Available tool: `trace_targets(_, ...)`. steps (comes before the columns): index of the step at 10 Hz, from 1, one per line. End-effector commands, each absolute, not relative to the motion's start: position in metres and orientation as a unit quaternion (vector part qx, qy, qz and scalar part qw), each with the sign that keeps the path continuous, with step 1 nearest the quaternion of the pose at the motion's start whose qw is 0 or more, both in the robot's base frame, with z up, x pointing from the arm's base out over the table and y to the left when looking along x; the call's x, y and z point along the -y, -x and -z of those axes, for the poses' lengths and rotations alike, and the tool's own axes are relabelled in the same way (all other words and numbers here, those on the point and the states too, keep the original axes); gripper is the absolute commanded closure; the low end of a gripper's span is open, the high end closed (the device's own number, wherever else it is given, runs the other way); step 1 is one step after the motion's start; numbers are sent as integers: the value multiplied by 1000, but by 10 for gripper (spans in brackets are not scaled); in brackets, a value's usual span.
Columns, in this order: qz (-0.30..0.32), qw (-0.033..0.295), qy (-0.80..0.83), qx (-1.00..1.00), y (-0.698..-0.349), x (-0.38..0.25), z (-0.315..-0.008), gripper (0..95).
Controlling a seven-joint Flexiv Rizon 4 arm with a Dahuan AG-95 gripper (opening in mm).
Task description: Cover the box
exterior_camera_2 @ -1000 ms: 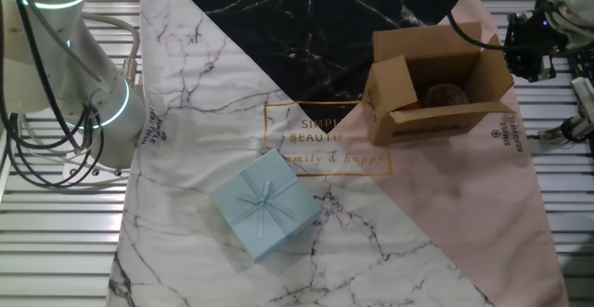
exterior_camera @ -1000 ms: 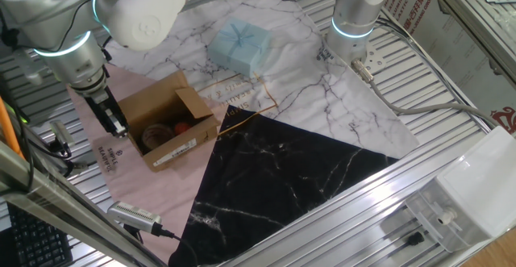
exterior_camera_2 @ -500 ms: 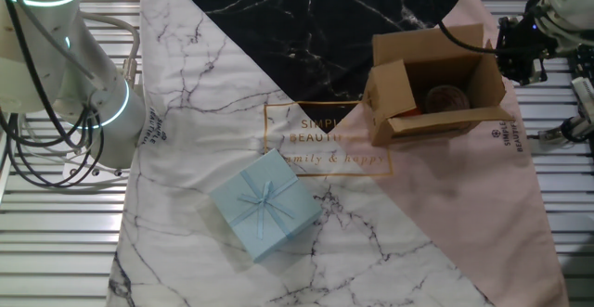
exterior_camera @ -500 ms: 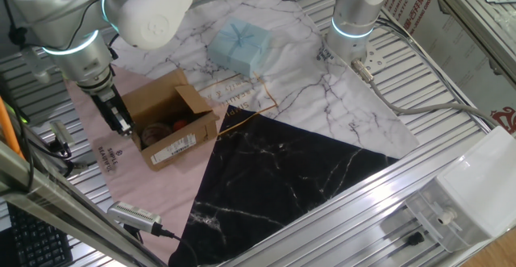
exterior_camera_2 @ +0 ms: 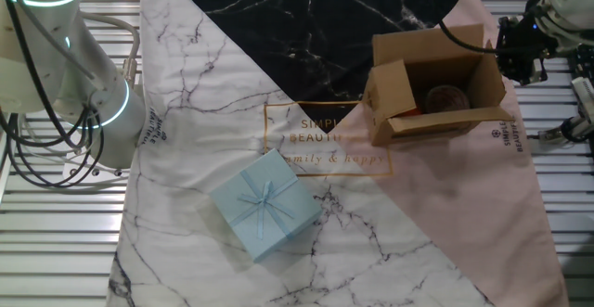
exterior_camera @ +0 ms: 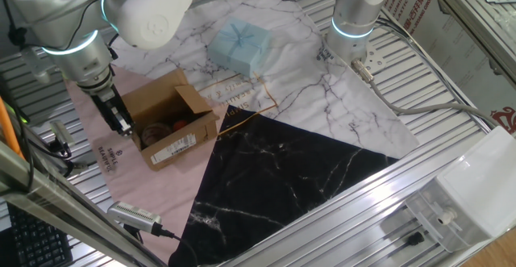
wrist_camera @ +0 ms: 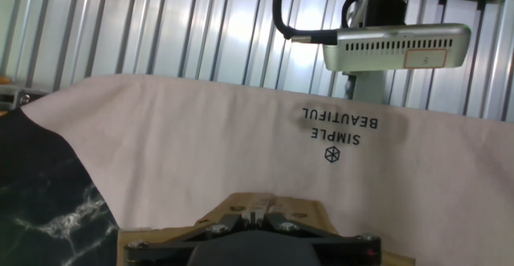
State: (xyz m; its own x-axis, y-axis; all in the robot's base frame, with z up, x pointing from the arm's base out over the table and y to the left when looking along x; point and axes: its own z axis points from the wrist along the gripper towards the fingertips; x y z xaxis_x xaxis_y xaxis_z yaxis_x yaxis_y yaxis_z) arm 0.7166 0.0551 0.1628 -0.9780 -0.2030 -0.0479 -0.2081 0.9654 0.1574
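Standing open-flapped: the box point(exterior_camera: 167, 123), beside the black marble patch point(exterior_camera: 278, 174). Lying well apart from the box: pale blue package point(exterior_camera: 239, 44). Hovering at the box's outer flap: gripper point(exterior_camera: 121, 126), fingers closed.

- Box point(exterior_camera: 165, 126): plain brown cardboard, with a white label point(exterior_camera: 175, 148) printed in black on one long side. Something reddish-brown shows inside.
- Cloth point(exterior_camera_2: 306, 205): three patches — white marble with grey veins, black marble with white veins, and plain pale pink. Gold lettering inside a gold frame at the centre; small dark lettering on the pink.
- Package point(exterior_camera_2: 264, 205): pale blue, with a matching blue ribbon bow.
- Arm point(exterior_camera: 121, 13): white and silver, with a glowing cyan ring.
- Gripper point(exterior_camera: 118, 122): black.
- Table point(exterior_camera: 451, 81): ribbed silver metal.
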Motion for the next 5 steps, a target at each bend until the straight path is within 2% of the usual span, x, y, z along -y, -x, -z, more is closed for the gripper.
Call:
trace_targets(1, -78, 18, 104, -991, -717, -56, -164, 950)
trace_targets(5, -74, 21, 105, -991, -713, -57, -170, 950)
